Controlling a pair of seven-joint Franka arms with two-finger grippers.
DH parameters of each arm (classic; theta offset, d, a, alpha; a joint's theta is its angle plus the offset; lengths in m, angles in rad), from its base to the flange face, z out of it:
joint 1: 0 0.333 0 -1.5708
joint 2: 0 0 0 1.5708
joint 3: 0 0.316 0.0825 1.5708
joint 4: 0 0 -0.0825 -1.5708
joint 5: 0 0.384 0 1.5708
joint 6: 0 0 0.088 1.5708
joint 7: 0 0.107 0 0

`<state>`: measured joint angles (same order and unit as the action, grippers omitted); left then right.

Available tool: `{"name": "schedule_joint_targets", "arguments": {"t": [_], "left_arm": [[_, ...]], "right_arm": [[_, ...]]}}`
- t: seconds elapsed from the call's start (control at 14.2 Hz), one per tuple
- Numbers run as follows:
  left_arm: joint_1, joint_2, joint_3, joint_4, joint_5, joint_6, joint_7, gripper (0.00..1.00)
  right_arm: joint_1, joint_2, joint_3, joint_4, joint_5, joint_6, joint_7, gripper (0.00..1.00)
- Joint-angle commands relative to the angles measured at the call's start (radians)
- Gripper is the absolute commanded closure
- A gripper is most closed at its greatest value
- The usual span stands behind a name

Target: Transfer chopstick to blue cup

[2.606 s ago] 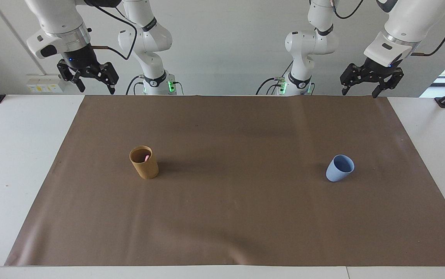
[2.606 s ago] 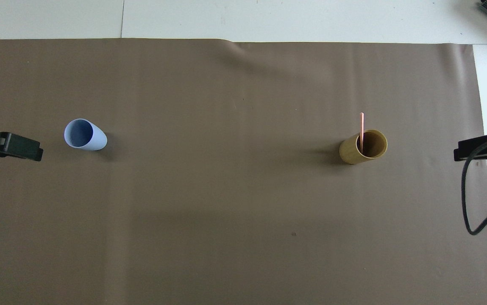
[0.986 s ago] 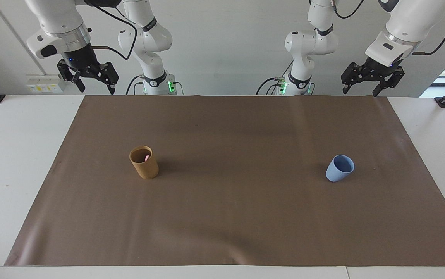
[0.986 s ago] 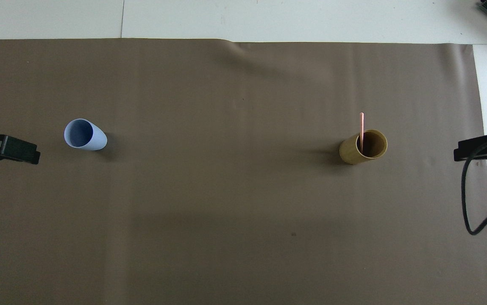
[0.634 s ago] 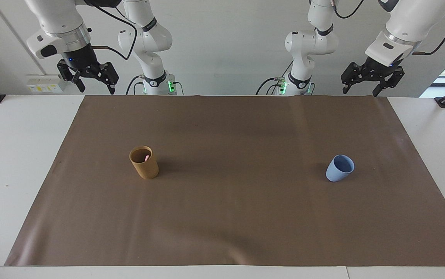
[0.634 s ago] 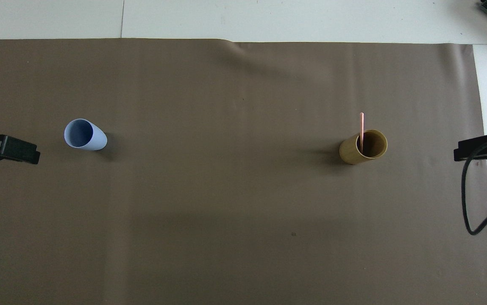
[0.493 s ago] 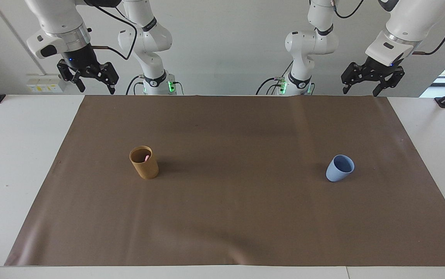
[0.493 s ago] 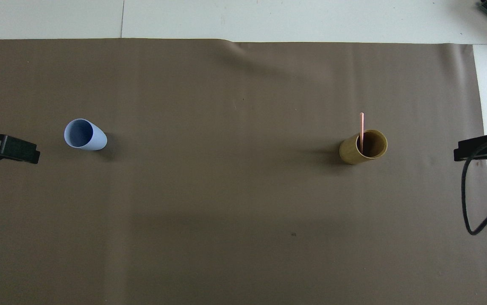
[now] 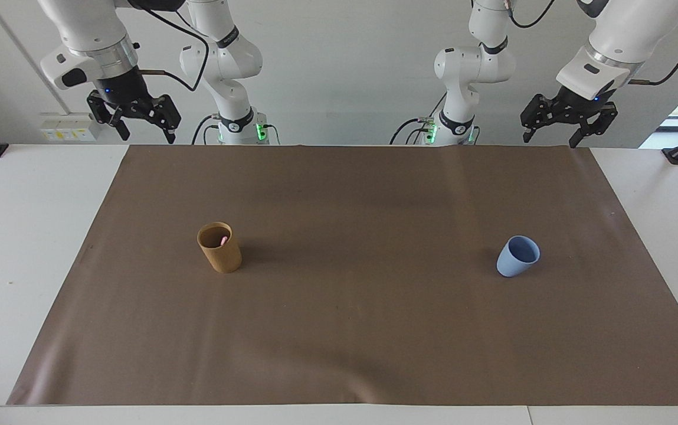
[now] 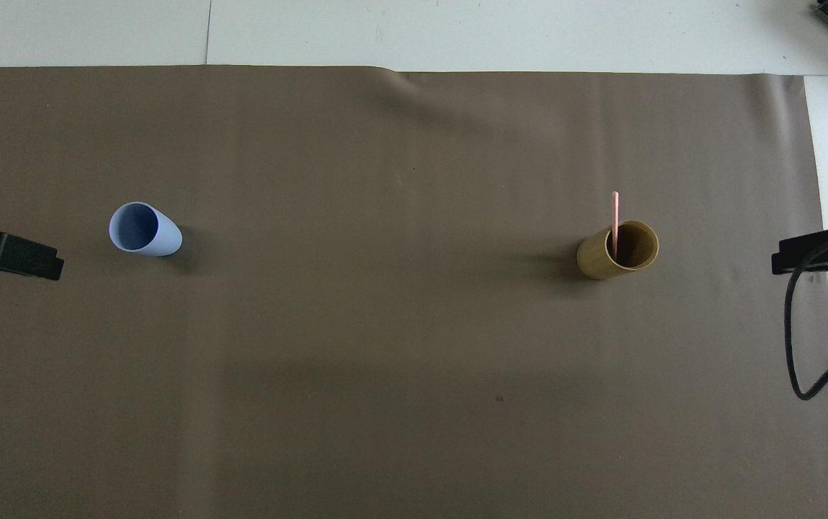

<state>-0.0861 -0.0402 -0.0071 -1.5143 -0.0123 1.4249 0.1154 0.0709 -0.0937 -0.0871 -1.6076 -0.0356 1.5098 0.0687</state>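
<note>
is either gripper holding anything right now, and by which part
Nothing is held. The left gripper and right gripper are both open and empty, raised high at the left and right sides of the mat. The chopstick stands in the tan cup.

- The facing view looks from high across the table toward the robots, taking in the whole brown mat.
- The overhead view looks steeply down, closer in.
- Both views share the mat and both cups.

No text, label, brand, number or sign can be read.
</note>
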Motion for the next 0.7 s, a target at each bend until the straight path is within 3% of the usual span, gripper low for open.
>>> {"name": "schedule_joint_targets", "arguments": {"t": [0.0, 0.63], "left_arm": [[0.014, -0.024, -0.002, -0.034, 0.006, 0.037, 0.021, 0.0], [0.035, -0.012, -0.004, -0.095, 0.006, 0.103, 0.007, 0.0]], "right_arm": [[-0.007, -0.021, 0.004, -0.023, -0.006, 0.013, 0.011, 0.0], [-0.007, -0.021, 0.006, -0.023, -0.006, 0.013, 0.011, 0.0]]}}
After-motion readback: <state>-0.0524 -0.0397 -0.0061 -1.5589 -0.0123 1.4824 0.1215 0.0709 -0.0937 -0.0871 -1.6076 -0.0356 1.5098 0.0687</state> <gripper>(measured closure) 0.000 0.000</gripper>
